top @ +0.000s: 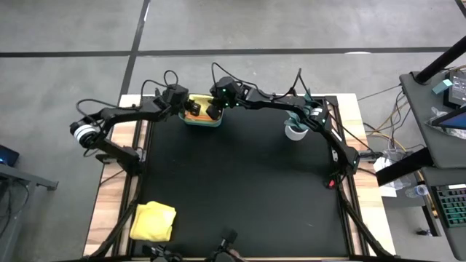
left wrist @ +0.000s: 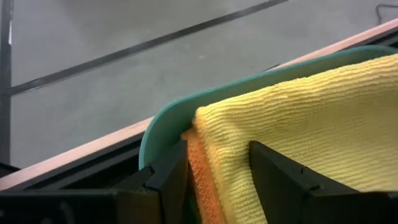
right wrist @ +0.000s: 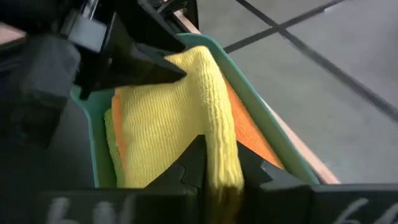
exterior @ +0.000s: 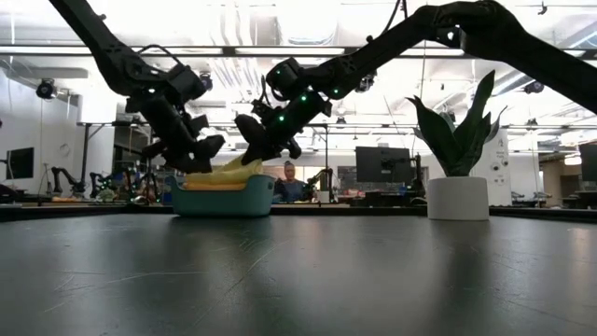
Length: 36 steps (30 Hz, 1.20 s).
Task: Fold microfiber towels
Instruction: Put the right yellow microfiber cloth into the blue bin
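Observation:
A teal bin (top: 200,120) stands at the table's far edge and holds a yellow towel (right wrist: 161,118) on top of orange towels (right wrist: 249,134) and a lime green one (right wrist: 109,140). Both grippers are over the bin. My left gripper (top: 191,110) is open and my right gripper (top: 213,110) is shut on the top yellow towel. In the low view the towel (exterior: 235,171) rises a little above the bin's rim. Another yellow towel (top: 153,220) lies folded on the table's near left corner. My left gripper is open over a thick folded edge of the yellow towel (left wrist: 227,155), its two fingers apart, slanting down into the bin. An orange edge (left wrist: 199,180) lies against one finger (left wrist: 168,180). The towel's rest lies on the pile. My right gripper pinches a rolled fold of the yellow towel (right wrist: 221,155) between its two fingers (right wrist: 189,165), slanting down from the table's right. The fold is raised above the pile, and the rest of the towel lies in the bin.
A white pot (top: 295,131) with a green plant (exterior: 457,126) stands at the far right of the black mat (top: 240,189). The mat's middle and near part lie bare. A person (exterior: 289,182) sits in the room beyond the table.

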Each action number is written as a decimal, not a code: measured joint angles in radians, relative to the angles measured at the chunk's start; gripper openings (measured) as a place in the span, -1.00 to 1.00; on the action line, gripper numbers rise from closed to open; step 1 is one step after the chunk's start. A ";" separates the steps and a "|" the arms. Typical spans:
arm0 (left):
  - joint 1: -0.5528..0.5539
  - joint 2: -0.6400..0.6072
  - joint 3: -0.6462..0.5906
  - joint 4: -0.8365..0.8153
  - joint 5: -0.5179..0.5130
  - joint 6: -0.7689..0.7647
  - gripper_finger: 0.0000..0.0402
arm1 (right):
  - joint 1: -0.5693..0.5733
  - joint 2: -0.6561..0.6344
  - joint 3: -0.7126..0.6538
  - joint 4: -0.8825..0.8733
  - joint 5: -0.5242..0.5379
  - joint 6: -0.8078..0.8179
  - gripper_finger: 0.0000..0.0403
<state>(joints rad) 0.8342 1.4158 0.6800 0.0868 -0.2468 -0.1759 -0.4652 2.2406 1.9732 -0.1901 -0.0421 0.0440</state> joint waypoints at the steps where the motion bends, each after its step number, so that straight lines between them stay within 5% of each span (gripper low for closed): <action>1: 0.000 0.007 0.000 0.000 -0.005 0.000 -0.23 | 0.000 0.000 0.000 -0.003 0.001 0.025 -0.80; 13: 0.002 0.016 0.001 -0.021 -0.021 0.008 -0.23 | -0.014 -0.012 0.000 -0.023 0.077 0.063 -0.36; 20: 0.002 -0.014 0.009 -0.022 -0.021 0.035 -0.23 | -0.032 -0.058 0.000 -0.070 0.079 0.024 -0.29; 25: 0.002 -0.086 0.013 -0.021 0.037 0.105 -0.23 | -0.033 -0.096 0.000 -0.071 0.041 -0.018 -0.38; 32: 0.003 -0.158 0.005 -0.029 0.377 0.347 -0.25 | -0.032 -0.079 0.001 -0.044 -0.203 -0.049 -0.75; 36: 0.005 -0.131 0.001 -0.026 0.403 0.410 -0.39 | -0.030 -0.039 0.000 -0.023 -0.201 -0.054 -0.93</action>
<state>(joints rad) 0.8388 1.2844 0.6807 0.0610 0.1562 0.2345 -0.4956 2.2019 1.9736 -0.2130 -0.2435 -0.0098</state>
